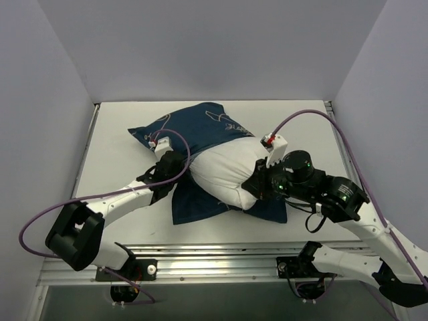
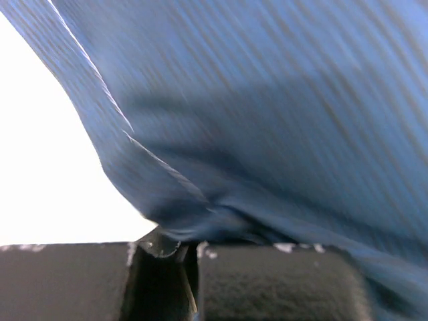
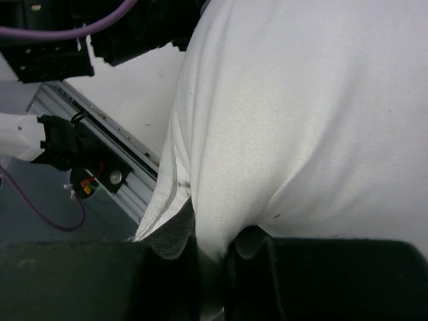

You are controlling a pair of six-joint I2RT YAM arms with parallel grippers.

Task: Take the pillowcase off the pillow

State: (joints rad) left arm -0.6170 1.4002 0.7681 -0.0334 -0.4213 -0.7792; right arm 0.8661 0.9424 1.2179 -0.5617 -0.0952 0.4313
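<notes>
The navy pillowcase (image 1: 200,124) with cream line drawings lies across the table's middle. It covers the far half of the white pillow (image 1: 227,170), whose near half sticks out bare. My left gripper (image 1: 167,164) is shut on a fold of the pillowcase at its left edge; in the left wrist view the navy cloth (image 2: 267,120) fills the frame and runs down between the jaws. My right gripper (image 1: 262,184) is shut on the pillow's near right corner; the right wrist view shows white pillow fabric (image 3: 294,120) pinched between the dark fingers (image 3: 307,274).
A flap of the pillowcase (image 1: 194,204) lies flat on the table (image 1: 120,147) under the pillow's near end. Purple cables (image 1: 314,117) loop from both wrists. Grey walls stand left, right and behind. The aluminium rail (image 1: 214,257) runs along the near edge.
</notes>
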